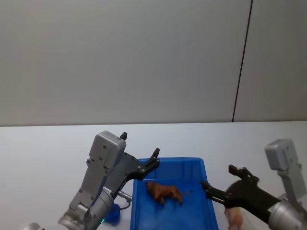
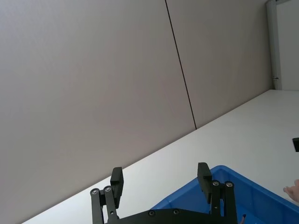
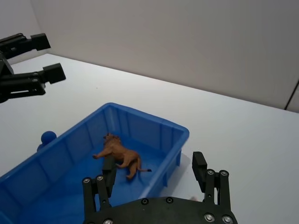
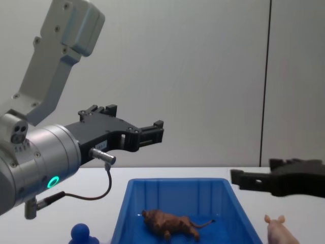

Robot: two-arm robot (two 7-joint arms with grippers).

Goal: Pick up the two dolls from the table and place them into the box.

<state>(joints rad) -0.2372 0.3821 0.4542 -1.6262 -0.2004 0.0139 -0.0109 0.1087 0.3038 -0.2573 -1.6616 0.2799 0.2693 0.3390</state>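
A brown lion doll [image 1: 165, 192] lies on its side inside the blue box [image 1: 170, 161], also seen in the right wrist view as the lion [image 3: 119, 154] in the box [image 3: 149, 120]. The pale pink pig doll [image 1: 235, 218] stands on the white table [image 1: 48, 153] just right of the box, and the chest view shows this pig [image 4: 279, 230] too. My left gripper [image 1: 140, 144] hangs open and empty in the air over the box's far left corner. My right gripper [image 1: 218, 176] is open and empty, raised above the box's right wall and well above the pig.
A small dark-blue round-headed figure [image 1: 112, 214] stands on the table against the box's left side, under my left arm. A plain grey wall rises behind the table's far edge. Bare tabletop stretches to the left and behind the box.
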